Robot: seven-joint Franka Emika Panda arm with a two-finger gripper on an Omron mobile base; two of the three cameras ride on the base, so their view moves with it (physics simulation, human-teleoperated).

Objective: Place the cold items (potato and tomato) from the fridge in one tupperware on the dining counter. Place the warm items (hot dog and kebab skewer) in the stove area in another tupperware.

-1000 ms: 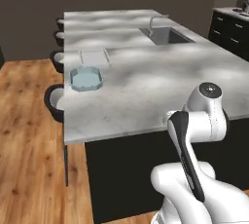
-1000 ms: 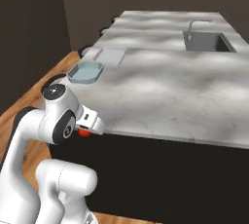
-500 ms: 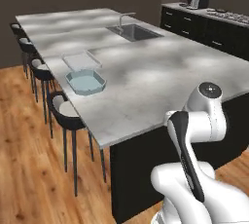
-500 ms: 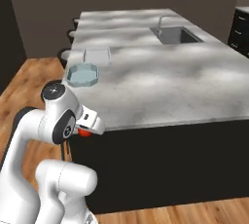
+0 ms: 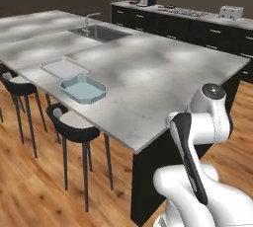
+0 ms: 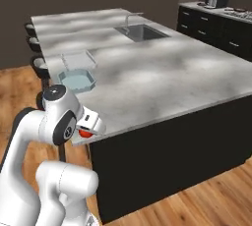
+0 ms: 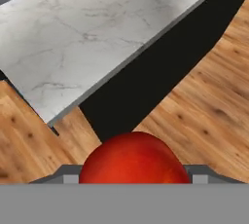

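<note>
The tomato [image 7: 133, 158] sits gripped in the tool [image 7: 132, 173].

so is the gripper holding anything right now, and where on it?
Yes: the gripper holds the tomato, one finger on each of its sides.

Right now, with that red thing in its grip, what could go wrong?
The tomato sits in the end effector off the counter, over the wood floor; if it slipped, it would likely fall there. The blue tupperware lies well in from the near corner, so the tomato has far to travel. A clear one sits right beside it, easy to mix up.
</note>
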